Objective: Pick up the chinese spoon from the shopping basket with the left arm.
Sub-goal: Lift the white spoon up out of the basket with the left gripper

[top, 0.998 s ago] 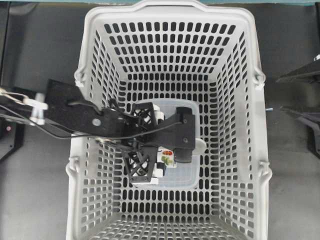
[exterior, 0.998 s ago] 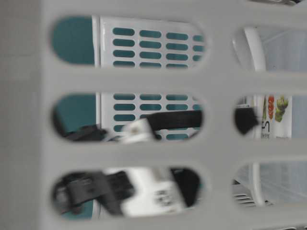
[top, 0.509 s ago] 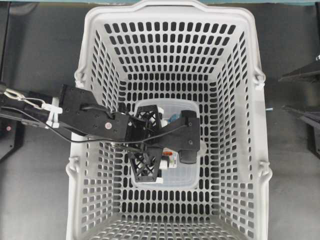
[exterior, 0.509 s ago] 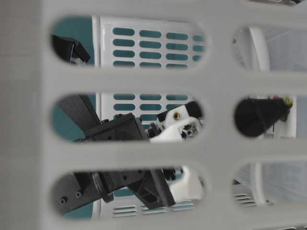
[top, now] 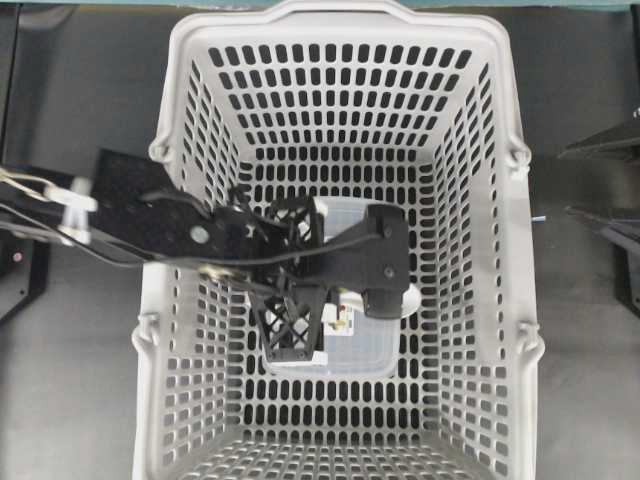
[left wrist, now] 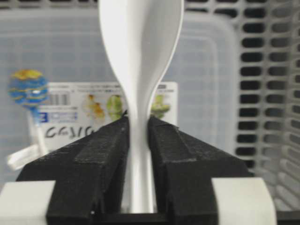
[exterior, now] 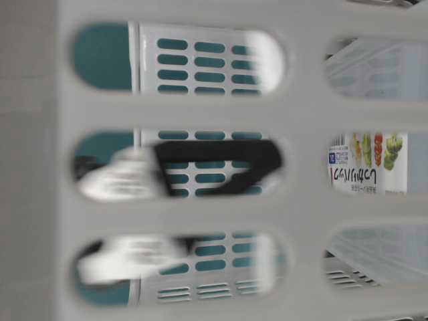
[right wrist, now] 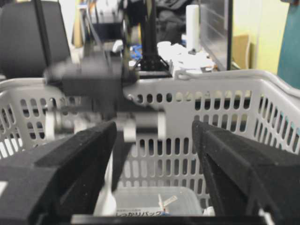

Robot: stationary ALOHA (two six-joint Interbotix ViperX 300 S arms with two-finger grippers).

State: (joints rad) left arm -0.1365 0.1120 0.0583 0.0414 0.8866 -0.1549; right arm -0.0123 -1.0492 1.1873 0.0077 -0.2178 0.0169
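My left gripper (top: pixel 388 288) is inside the shopping basket (top: pixel 340 28), above a clear lidded container (top: pixel 360 345). It is shut on the chinese spoon (left wrist: pixel 139 42). In the left wrist view the black fingers (left wrist: pixel 103 154) squeeze the spoon's white handle, and the bowl points away over the container's label. A white tip of the spoon (top: pixel 412 298) shows past the gripper in the overhead view. My right gripper (right wrist: pixel 154 154) is open and empty. It is outside the basket and looks over the basket's rim (right wrist: pixel 225 77).
The container with the colourful label (exterior: pixel 364 167) lies flat on the basket floor. The slotted walls (left wrist: pixel 267 93) stand close on all sides of the left gripper. Black parts of the right arm (top: pixel 605 150) sit at the overhead view's right edge.
The left gripper has come away from the container with the spoon. The table-level view now shows the whole label, and the spoon is gone from beside the container. The arm is blurred with motion.
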